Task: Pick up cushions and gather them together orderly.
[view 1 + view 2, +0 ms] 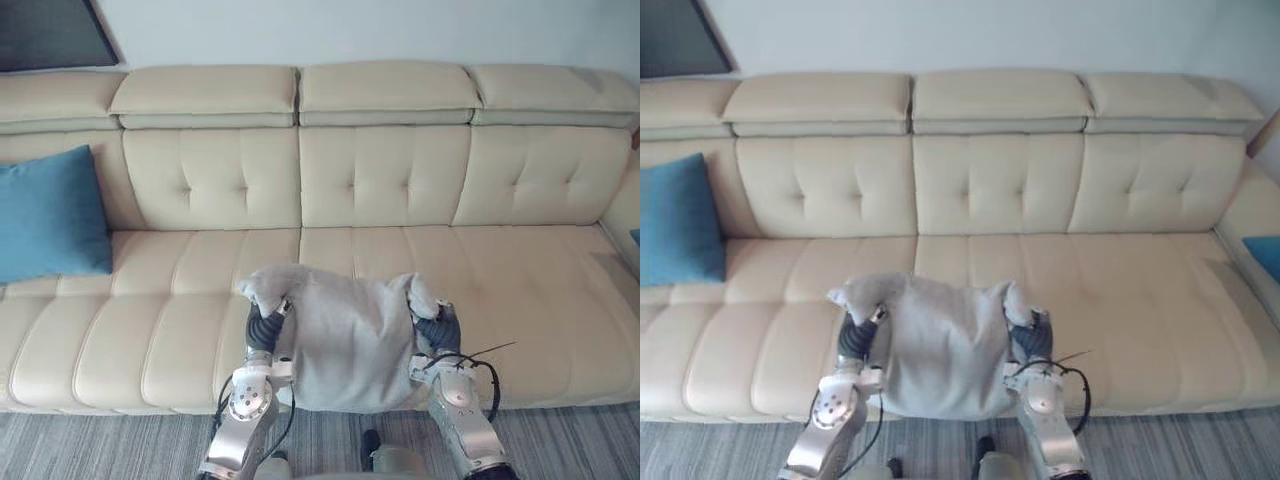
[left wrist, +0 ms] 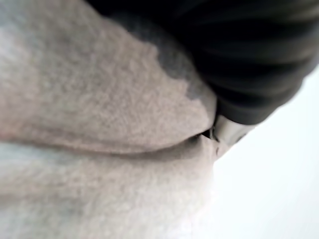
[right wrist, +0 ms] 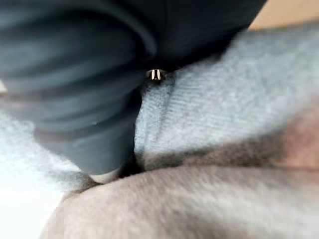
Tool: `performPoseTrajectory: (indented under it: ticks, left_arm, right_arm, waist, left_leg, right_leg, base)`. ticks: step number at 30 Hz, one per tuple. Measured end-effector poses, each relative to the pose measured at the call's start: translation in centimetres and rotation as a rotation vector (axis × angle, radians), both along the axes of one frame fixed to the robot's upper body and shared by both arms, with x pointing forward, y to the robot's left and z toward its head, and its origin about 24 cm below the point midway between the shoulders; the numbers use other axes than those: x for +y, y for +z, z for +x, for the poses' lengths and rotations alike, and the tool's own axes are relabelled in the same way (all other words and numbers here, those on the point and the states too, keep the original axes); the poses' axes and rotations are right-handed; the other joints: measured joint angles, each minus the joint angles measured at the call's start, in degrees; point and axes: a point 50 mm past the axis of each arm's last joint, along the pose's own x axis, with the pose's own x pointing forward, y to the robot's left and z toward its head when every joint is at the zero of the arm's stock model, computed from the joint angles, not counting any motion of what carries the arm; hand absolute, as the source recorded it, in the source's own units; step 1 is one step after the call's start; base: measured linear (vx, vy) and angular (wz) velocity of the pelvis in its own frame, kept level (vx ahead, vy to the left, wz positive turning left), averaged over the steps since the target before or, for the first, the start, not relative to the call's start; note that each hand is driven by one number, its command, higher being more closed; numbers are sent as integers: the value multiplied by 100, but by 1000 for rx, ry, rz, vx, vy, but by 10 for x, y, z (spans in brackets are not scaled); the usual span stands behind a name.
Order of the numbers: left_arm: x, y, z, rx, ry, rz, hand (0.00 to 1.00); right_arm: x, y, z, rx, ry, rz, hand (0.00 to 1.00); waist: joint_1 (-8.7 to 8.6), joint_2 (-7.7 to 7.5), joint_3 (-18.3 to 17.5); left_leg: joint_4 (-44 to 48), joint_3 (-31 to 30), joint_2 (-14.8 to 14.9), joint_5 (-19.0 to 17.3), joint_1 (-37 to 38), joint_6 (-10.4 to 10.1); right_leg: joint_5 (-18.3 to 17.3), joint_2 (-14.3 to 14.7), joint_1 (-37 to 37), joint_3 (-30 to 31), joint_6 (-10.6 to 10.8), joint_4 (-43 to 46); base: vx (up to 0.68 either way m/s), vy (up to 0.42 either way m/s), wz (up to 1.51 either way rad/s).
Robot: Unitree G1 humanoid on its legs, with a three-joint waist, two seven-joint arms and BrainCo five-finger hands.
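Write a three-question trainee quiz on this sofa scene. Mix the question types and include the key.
1. True or false: the grey cushion leans against the backrest of the sofa.
2. Where is the blue cushion that leans on the backrest? A: at the robot's left end of the sofa. B: on the middle seat. C: on the floor.
3. Which of the robot's hands are at the grey cushion?

Key:
1. False. It is at the seat's front edge, between the hands.
2. A.
3. Both, with the left hand and right hand on opposite sides.
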Motion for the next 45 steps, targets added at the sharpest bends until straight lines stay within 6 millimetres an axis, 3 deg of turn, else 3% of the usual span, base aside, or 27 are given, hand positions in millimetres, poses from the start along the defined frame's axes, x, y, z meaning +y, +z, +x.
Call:
performPoseTrajectory:
  ticks: [4,8,12,17,19,20,23,29,30,36,41,45]
  left_arm:
    - [-3,27,25,-115,10,11,100]
    - [-2,70,57,-287,58,79,100]
    - [-1,112,83,-445,147,155,100]
    - [11,164,114,-585,237,233,100]
    - [16,194,126,-660,268,277,100]
    - [20,217,135,-706,291,314,100]
    - [24,251,148,-752,327,359,100]
    - [53,290,163,-749,416,478,100]
    - [57,296,164,-746,433,490,0]
    - [77,308,171,-705,511,513,0]
    - [92,314,172,-686,536,553,0]
    - [110,320,169,-681,522,599,0]
  right_arm:
    - [5,22,18,-93,7,-1,100]
    - [16,55,54,-216,1,-46,100]
    - [30,103,87,-372,-36,-85,100]
    - [40,168,113,-557,-90,-131,100]
    - [40,202,122,-642,-125,-167,100]
    - [37,227,130,-694,-153,-212,100]
    - [28,263,142,-737,-219,-280,100]
    - [31,311,152,-781,-254,-331,100]
    - [30,317,155,-771,-261,-323,0]
    - [15,346,158,-771,-306,-334,0]
    - [3,350,162,-738,-316,-280,0]
    - [-19,358,158,-755,-314,-250,0]
  waist:
    - [52,23,-143]
    - [106,37,-134]
    - [165,23,-24]
    - [169,4,545]
    - [162,3,893]
    - [113,5,1229]
    - [71,-11,1403]
    - [4,-85,1743]
    - [-1,-90,1877]
    - [-15,-94,2011]
    - [-6,-94,2011]
    - [-3,-93,2011]
  left_leg:
    - [-274,-196,-116,255,-51,18]
    - [-361,-224,-133,429,-348,13]
    - [-318,-197,-133,602,-910,-18]
    - [-190,-108,-107,684,-1333,-77]
    - [-137,-106,-107,739,-1491,-95]
    - [-125,-122,-111,794,-1529,-112]
    - [-15,-145,-108,857,-1991,-138]
    - [233,-105,-69,850,-2663,-149]
    - [280,-99,-68,844,-2727,-153]
    - [458,-106,-82,798,-3233,-133]
    - [514,-67,-140,763,-3320,-90]
    - [524,-50,-177,763,-3387,-72]
  right_leg:
    - [147,-123,35,-152,51,-224]
    - [548,-112,-6,-239,57,-765]
    - [867,-109,-490,-201,-9,-945]
    - [1075,-58,-935,-79,-83,-932]
    - [1175,-50,-1097,-72,-114,-936]
    - [1209,-49,-1116,-78,-123,-950]
    - [1426,-24,-1465,-81,-139,-1077]
    - [1759,53,-1903,52,-112,-1435]
    - [1824,62,-1910,82,-98,-1524]
    - [2052,50,-2319,323,99,-1595]
    - [2136,-1,-2392,545,213,-1610]
    - [2090,-41,-2425,618,268,-1664]
  base:
    - [8,35,30]
    - [-48,24,9]
    - [-100,-2,-3]
    - [-129,-29,-13]
    - [-137,-41,-10]
    - [-129,-33,-2]
    - [-93,-17,2]
    - [-51,16,-7]
    - [-34,22,-6]
    - [-47,44,-4]
    - [-47,40,-2]
    - [-50,-2,1]
